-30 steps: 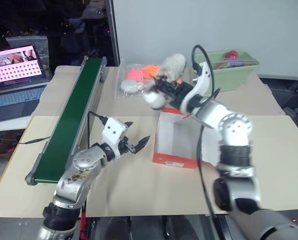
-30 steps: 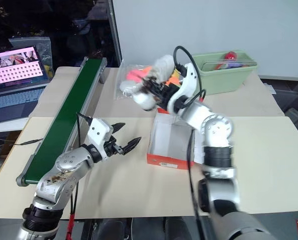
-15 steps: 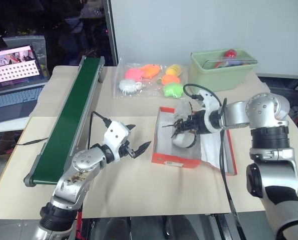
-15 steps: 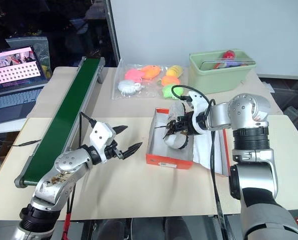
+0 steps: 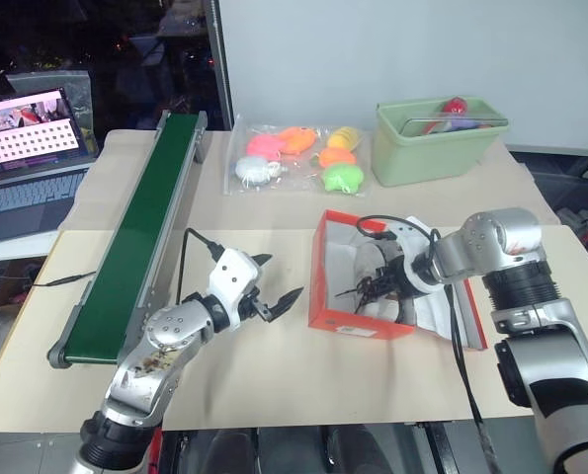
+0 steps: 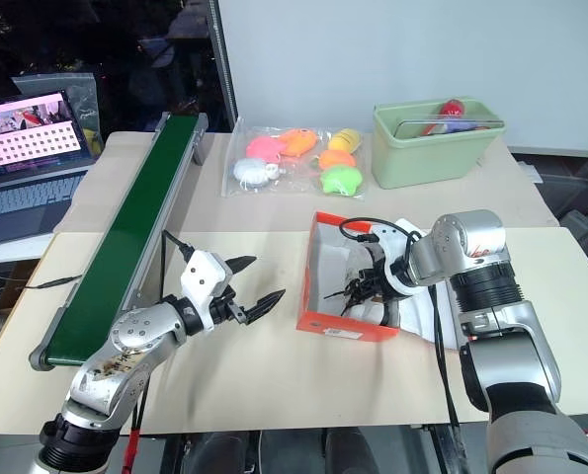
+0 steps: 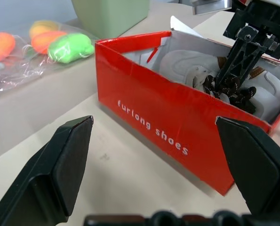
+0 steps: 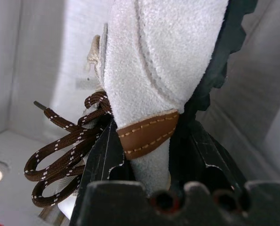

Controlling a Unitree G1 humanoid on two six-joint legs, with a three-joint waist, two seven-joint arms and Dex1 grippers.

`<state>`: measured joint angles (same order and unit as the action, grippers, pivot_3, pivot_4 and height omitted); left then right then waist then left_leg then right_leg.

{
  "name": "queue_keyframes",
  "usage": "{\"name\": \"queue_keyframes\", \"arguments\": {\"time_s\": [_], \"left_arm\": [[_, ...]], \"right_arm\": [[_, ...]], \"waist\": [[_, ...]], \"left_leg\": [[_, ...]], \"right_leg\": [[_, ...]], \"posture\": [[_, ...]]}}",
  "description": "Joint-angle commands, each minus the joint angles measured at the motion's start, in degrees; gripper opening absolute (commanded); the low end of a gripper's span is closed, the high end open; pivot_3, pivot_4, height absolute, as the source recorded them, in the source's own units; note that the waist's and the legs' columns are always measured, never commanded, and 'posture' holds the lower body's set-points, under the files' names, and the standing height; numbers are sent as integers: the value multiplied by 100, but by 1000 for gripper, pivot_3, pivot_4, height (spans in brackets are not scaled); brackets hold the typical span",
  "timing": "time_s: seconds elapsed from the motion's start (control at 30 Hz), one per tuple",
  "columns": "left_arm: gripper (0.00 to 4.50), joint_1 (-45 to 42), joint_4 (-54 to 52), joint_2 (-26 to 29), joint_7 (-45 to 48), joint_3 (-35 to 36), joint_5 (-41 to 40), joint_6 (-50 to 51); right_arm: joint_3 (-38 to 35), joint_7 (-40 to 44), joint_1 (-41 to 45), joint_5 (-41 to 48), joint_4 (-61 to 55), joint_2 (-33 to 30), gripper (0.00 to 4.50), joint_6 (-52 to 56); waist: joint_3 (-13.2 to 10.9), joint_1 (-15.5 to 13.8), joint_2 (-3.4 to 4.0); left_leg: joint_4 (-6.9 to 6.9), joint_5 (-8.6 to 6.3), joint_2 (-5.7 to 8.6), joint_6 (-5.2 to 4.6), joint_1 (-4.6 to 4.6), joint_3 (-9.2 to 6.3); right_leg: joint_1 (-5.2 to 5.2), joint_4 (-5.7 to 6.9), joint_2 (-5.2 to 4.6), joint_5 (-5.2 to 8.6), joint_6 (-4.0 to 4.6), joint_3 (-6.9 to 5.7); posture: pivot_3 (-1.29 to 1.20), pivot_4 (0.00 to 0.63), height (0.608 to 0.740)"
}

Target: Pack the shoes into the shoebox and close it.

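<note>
Right wrist view: right gripper (image 8: 151, 155) clamps shoe (image 8: 154, 70) inside shoebox (image 5: 358, 321); left gripper (image 5: 279, 294) spread.

Cream shoes (image 7: 191, 70) with brown laces lie inside the open red-orange shoebox (image 7: 154, 120).

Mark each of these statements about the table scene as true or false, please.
1. The right tool grips a shoe inside the shoebox. True.
2. The left tool holds the other shoe. False: it is open and holds nothing.
3. The shoebox lid is closed. False: the box stands open.
4. The soft toys lie on the conveyor belt. False: they lie beside it.
5. The green bin stands beyond the shoebox. True.
</note>
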<state>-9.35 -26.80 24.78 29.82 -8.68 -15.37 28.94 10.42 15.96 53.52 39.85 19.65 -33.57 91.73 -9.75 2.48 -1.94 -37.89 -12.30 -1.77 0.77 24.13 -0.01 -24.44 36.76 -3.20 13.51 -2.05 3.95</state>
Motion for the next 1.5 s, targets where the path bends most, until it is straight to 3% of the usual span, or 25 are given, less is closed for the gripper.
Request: {"name": "queue_keyframes", "arguments": {"time_s": [0.03,0.27,0.5,0.93,1.1,1.2,1.27,1.5], "left_arm": [[4500,-21,-304,-16,-24,7,9,-10],[4500,-53,-272,44,45,33,4,-28],[4500,-210,-87,97,120,97,16,-99],[4500,-406,219,141,42,399,66,-175],[4500,-495,531,31,-437,1010,142,-197],[4500,-631,923,-44,-1162,1581,451,-315],[4500,-721,1114,-129,-1848,2128,607,-179],[4500,-568,1055,-145,-2400,2883,596,261]], "right_arm": [[-372,74,-40,-194,-192,167,2152,46],[-402,143,15,-454,-560,339,4455,-2],[-398,124,244,-865,-1104,412,4455,-539],[-563,163,222,-1078,-1928,548,4455,-495],[-768,266,314,-1130,-2127,654,4455,-1013],[-1339,703,381,-588,-2484,1092,4455,-1478],[-1626,1525,98,66,-3292,1212,4455,-2048],[-1621,3106,-1314,884,-4755,704,4455,-3070]], "waist": [[0,0,0],[0,-3,0],[0,-3,0],[0,-12,0],[0,4,0],[0,46,0],[0,47,0],[5,-129,-9]], "left_leg": [[0,0,0,0,-1,0],[0,0,0,0,-3,0],[0,0,1,0,-2,-1],[0,0,0,0,-1,-2],[0,0,0,0,-1,-2],[0,0,-4,0,-5,-1],[0,0,-10,0,-5,-5],[-1,-2,8,-1,7,-19]], "right_leg": [[0,1,0,0,0,0],[3,1,0,0,0,0],[2,2,0,0,0,0],[-2,6,-1,0,0,-2],[-2,6,-2,-1,0,-2],[-5,13,2,-1,1,0],[-7,19,8,-1,1,-1],[14,8,-21,-8,-13,-25]], "posture": [[0,150,729],[0,150,729],[0,150,729],[0,150,729],[0,150,729],[0,150,729],[0,150,729],[0,150,729]]}}
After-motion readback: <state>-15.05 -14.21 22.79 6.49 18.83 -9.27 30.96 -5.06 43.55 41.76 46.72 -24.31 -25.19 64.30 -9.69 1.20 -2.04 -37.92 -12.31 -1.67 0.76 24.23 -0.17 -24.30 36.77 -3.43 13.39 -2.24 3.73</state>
